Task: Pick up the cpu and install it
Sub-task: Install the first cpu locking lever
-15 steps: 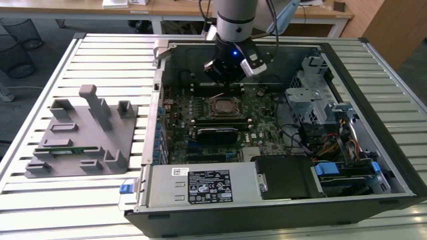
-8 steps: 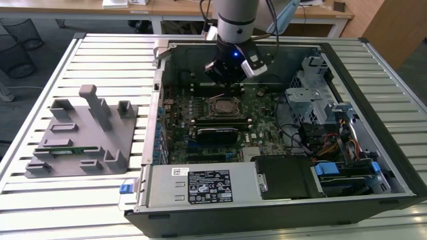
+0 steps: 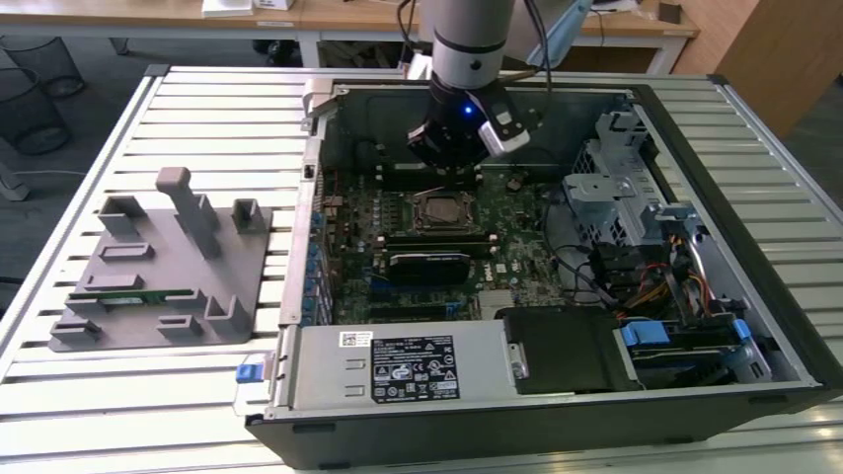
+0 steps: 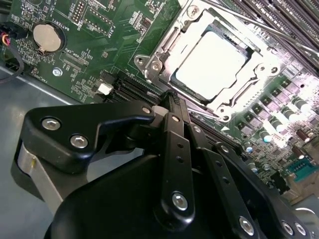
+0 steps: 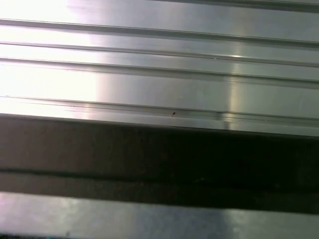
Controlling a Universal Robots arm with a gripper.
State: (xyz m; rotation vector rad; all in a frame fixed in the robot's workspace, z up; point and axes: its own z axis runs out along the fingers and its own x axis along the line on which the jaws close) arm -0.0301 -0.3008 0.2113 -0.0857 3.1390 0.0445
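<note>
The cpu (image 4: 212, 69) is seen in the second wrist view as a flat square chip with a pale metal top. It is seated inside the socket (image 4: 209, 64) on the motherboard (image 3: 435, 237), within the open computer case (image 3: 554, 385). The metal frame of the socket lies around its four edges.

The hand (image 4: 172, 99) is held just beside the socket, a little above the board and on the side of the round coin battery (image 4: 45, 36). Its black fingers (image 4: 174, 149) are drawn close together, and nothing is gripped between them. The cpu is not touched by the hand; a short gap is left between the fingertips and the nearest corner of the socket frame. In the exterior view the hand (image 3: 455, 168) is seen above the board, near the back wall of the case.

The chip is judged to be light, stiff and thin. Its metal top looks smooth, so it may slip under a weak grip. The underside and the socket contacts are probably fragile, so a tilt or hard push could do damage. It is best taken by two opposite edges and kept level.

A grey fixture plate (image 3: 165, 267) lies on the slatted table (image 3: 79, 415) right beside the case, on the exterior view's left.
</note>
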